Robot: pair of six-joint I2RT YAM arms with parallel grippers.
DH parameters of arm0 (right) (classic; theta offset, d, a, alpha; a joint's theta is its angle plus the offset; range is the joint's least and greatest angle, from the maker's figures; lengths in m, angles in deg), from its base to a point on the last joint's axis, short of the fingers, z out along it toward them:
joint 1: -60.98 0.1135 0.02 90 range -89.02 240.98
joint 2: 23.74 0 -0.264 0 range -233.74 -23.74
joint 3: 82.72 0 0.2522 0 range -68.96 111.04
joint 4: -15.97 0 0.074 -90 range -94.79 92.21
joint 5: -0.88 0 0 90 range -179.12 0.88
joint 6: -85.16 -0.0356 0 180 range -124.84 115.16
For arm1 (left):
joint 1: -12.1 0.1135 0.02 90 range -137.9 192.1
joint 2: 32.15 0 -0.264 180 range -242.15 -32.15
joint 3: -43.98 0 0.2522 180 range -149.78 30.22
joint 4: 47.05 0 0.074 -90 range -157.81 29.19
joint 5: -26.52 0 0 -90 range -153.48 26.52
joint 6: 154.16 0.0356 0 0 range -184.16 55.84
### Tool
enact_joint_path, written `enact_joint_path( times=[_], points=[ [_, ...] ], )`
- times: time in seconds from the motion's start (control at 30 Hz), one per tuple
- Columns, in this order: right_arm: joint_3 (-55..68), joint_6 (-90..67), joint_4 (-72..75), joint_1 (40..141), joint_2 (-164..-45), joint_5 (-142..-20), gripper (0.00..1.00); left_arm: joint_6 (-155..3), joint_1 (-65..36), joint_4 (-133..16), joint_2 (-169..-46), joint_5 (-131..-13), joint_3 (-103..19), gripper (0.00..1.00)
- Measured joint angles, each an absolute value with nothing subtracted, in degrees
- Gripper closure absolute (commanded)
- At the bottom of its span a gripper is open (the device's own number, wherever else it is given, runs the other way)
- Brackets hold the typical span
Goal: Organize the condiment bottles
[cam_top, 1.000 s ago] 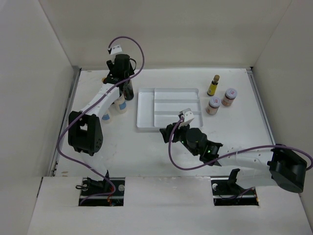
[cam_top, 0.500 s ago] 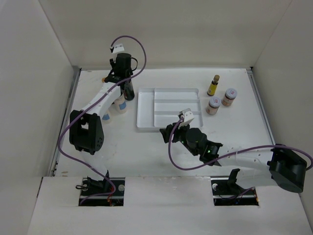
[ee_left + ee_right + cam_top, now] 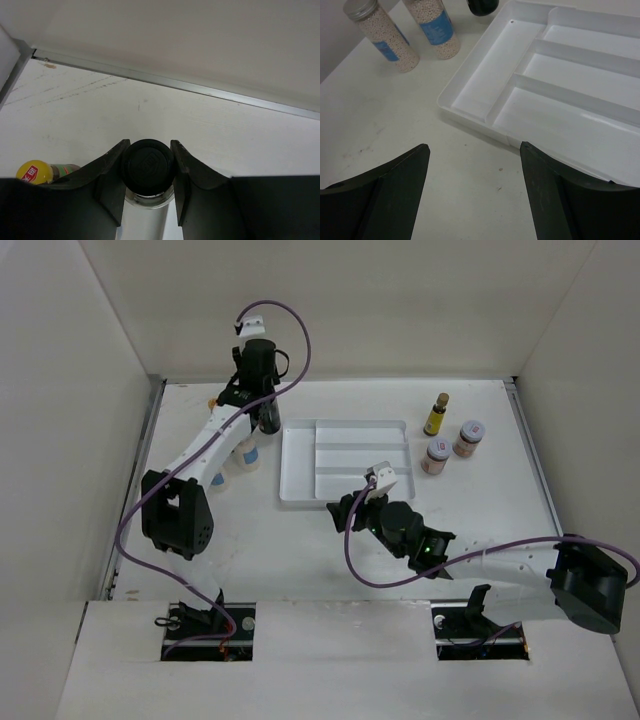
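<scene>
Seven condiment containers are showing on or above the white desk. One tall dark bottle with a round black cap is held upright in the air at the far left, just beside the far-left corner of the tray. The left end effector is clamping this bottle at the cap, one finger pressing each side.

One yellow-capped bottle is standing just left of it. Its cap is carrying a red label whose writing is too small to read.

Two slim clear jars, filled with pale beads, are wearing blue labels and grey metal lids near the tray's left side.

To the right of the tray, one tiny yellow bottle and two squat pale-lidded jars are standing close together.

The one white plastic tray is lying empty, divided by straight ribs.

The right end effector is hovering over the tray's near edge, its fingers standing wide apart and gripping nothing.
</scene>
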State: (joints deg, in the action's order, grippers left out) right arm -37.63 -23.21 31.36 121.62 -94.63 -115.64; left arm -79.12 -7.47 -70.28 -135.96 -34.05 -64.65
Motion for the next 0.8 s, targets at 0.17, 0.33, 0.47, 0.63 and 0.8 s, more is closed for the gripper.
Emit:
enact_joint_path(
  times=[0.17,0.33,0.47,0.63,0.8],
  points=[
    [-38.06,-23.25,31.38,120.99,-94.02,-115.64,0.20,-78.69,-10.20,-70.30,-134.19,-34.36,-64.65,0.87],
    [-38.06,-23.25,31.38,120.26,-93.52,-115.67,0.20,-78.69,-12.78,-70.02,-133.38,-35.03,-65.22,0.87],
    [-38.06,-23.25,31.40,120.18,-93.39,-115.67,0.20,-78.69,-13.98,-70.02,-133.40,-35.75,-65.41,0.87],
    [-39.02,-23.25,31.40,119.92,-92.38,-115.64,0.19,-78.66,-14.33,-69.82,-134.23,-36.37,-65.66,0.87],
    [-39.22,-23.25,31.40,119.30,-91.66,-115.67,0.19,-78.64,-14.92,-68.73,-136.87,-36.37,-65.72,0.86]
  ],
)
